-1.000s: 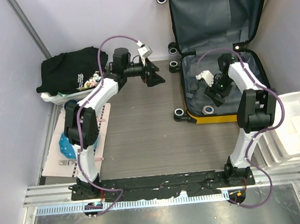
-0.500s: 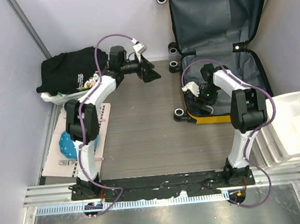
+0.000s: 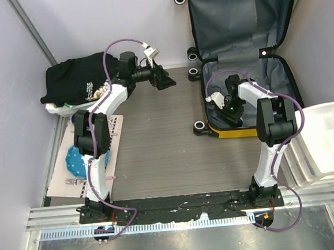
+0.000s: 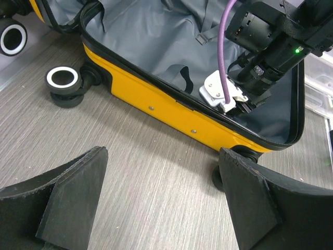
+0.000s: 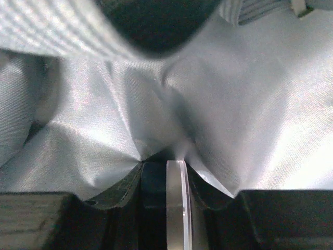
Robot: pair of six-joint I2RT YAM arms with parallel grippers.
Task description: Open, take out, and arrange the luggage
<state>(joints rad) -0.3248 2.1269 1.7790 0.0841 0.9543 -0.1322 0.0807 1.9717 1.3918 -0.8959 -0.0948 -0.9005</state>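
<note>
Clamps right end effector (image 5: 164, 172), wide a second ago, onto a roll of tape inside the luggage (image 4: 156, 104), open on the worktop (image 3: 157, 143). Holds left end effector (image 4: 162, 156) released left of the luggage; probably starts lifting the roll out.

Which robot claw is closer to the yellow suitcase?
Right. The right claw is inside the open suitcase, against its grey lining. The left claw hangs over the table beside it, not touching.
</note>
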